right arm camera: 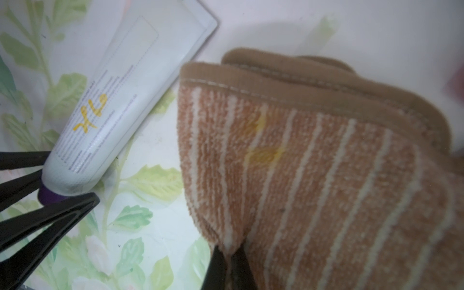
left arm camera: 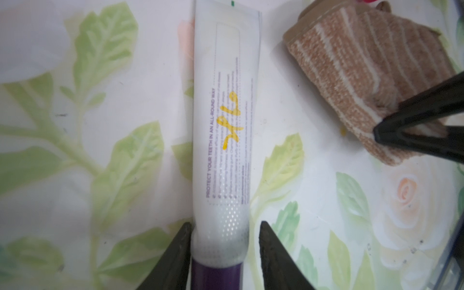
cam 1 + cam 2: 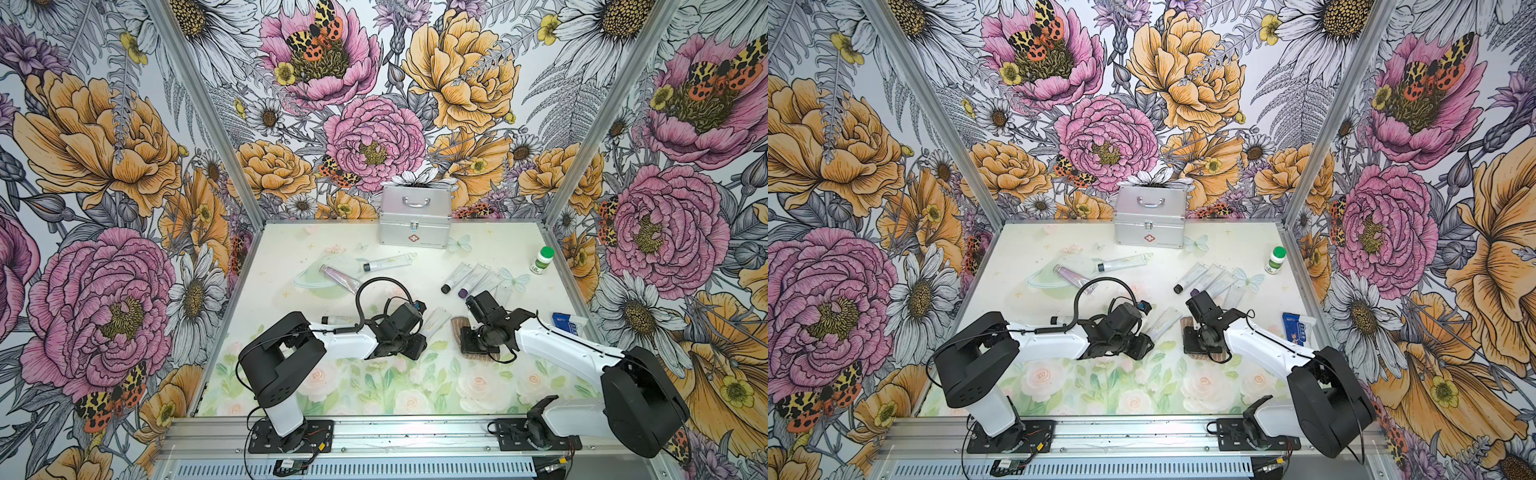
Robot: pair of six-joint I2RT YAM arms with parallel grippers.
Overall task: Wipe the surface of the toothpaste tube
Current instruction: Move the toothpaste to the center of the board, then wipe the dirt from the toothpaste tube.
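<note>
A case (image 3: pixel 414 224) stands at the back centre of the table (image 3: pixel 498 245). A bottle (image 3: pixel 542 261) stands near the back right edge. A pair of tubes (image 3: pixel 386 262) lies left of centre, in front of the case; a cluster of tubes (image 3: pixel 469 278) lies right of centre. Nearer the front, the toothpaste tube (image 3: pixel 436 323) lies at centre, with a cloth (image 2: pixel 364 75) just beside it on its right. A packet (image 3: pixel 567 322) lies by the right edge.
</note>
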